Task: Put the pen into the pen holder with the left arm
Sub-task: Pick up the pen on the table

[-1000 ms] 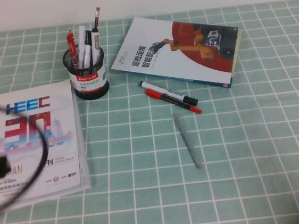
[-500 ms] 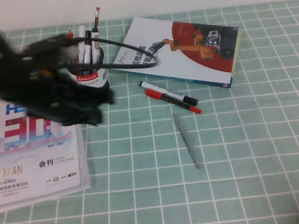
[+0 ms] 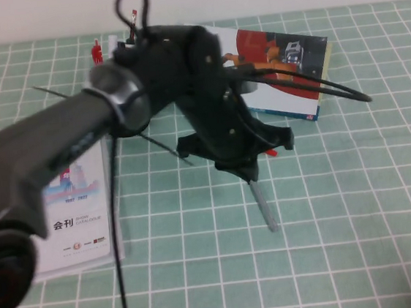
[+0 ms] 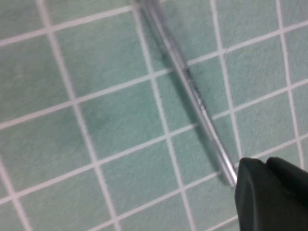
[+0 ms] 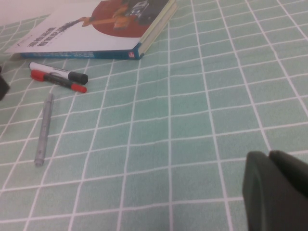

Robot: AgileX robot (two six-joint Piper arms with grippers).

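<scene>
A green checked cloth (image 3: 358, 204) covered the table. The left gripper (image 3: 240, 166) hung over the far end of the pen (image 3: 264, 205), which lay flat near the book (image 3: 285, 72); its grasp I couldn't make out. The right gripper (image 5: 276, 190) waited well apart. The pen holder (image 3: 110, 50) stood behind the arm.

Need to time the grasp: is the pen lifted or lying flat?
Lying flat: the pen rests on the cloth, under the left gripper; right gripper is parked away.

Bright even light, soft shadows, left wrist view blurred (motion)
</scene>
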